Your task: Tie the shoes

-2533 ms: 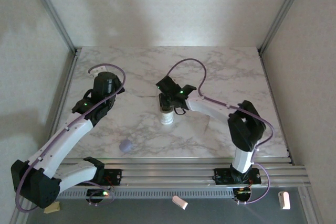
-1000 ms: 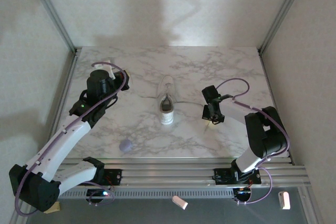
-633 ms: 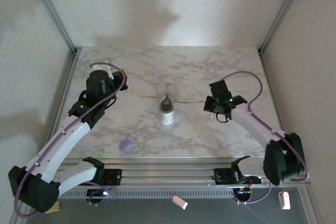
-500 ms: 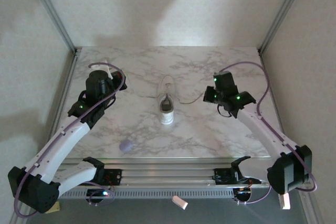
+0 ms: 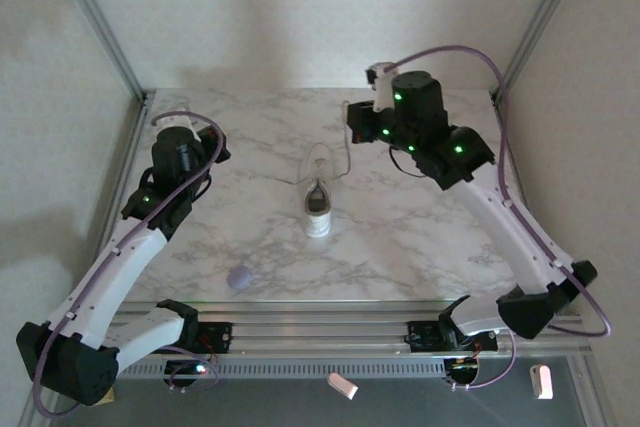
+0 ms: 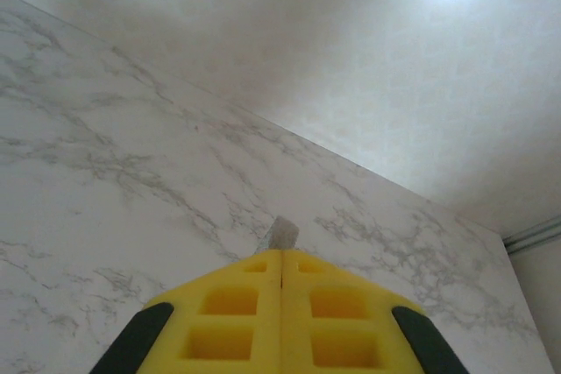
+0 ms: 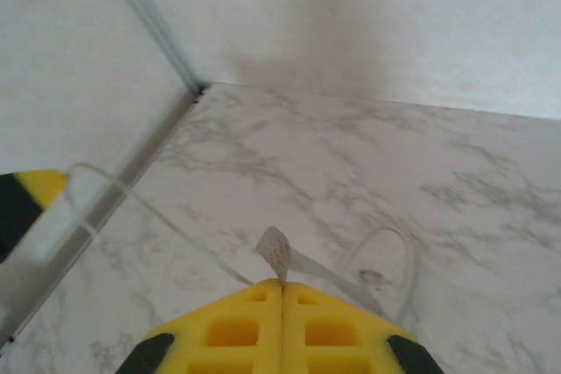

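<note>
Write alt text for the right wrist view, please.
The yellow right gripper, shut, pinches the flat end of a thin white lace; it runs over the grey-veined marble table toward a blurred small white sneaker.

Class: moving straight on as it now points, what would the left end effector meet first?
The left end effector would probably meet the marble tabletop, else the wall beyond; depth is unclear.

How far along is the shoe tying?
Done: left hand and right hand are each shut on an end of the laces. In hand: ends held out to either side of the sneaker. Left: crossing, knot and bow; none visible.
</note>
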Motion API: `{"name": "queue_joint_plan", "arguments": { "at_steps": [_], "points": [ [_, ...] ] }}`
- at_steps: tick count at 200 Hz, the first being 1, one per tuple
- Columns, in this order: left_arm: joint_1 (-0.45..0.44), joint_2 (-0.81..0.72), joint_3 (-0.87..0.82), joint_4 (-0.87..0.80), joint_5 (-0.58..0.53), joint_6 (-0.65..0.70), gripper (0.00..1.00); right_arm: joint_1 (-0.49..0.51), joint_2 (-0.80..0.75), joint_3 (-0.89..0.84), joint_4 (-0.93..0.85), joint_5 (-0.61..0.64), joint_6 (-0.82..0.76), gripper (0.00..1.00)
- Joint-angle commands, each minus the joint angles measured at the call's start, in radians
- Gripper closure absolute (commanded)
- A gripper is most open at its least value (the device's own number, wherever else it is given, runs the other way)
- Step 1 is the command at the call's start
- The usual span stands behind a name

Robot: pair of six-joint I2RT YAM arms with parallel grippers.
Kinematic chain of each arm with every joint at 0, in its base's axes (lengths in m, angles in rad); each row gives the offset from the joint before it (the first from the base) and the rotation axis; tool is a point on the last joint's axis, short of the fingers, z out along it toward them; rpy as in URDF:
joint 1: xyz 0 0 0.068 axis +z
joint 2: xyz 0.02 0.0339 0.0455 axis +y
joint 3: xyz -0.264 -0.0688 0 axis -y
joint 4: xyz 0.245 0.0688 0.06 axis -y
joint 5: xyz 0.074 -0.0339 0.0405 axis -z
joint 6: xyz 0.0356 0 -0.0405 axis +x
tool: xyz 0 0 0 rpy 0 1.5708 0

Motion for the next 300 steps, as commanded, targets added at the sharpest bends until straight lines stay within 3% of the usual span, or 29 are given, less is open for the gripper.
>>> {"name": "queue_joint_plan", "arguments": {
  "at_steps": [1, 91, 184, 300],
  "points": [
    [0.042, 0.015, 0.033, -0.019, 0.069, -0.025, 1.0, 0.061, 0.078, 0.104, -0.063, -0.015, -0.067, 1.0],
    [0.184, 0.021, 0.014, 0.0, 0.249, -0.033, 1.0, 0.281, 0.324, 0.254, -0.07, -0.01, -0.064, 1.0],
    [0.202, 0.025, 0.012, 0.016, 0.308, -0.011, 1.0, 0.292, 0.576, 0.248, 0.036, -0.149, 0.035, 1.0],
    [0.205, 0.02, -0.026, 0.014, 0.305, -0.006, 1.0, 0.291, 0.792, 0.307, 0.056, -0.1, 0.094, 1.0]
  ]
}}
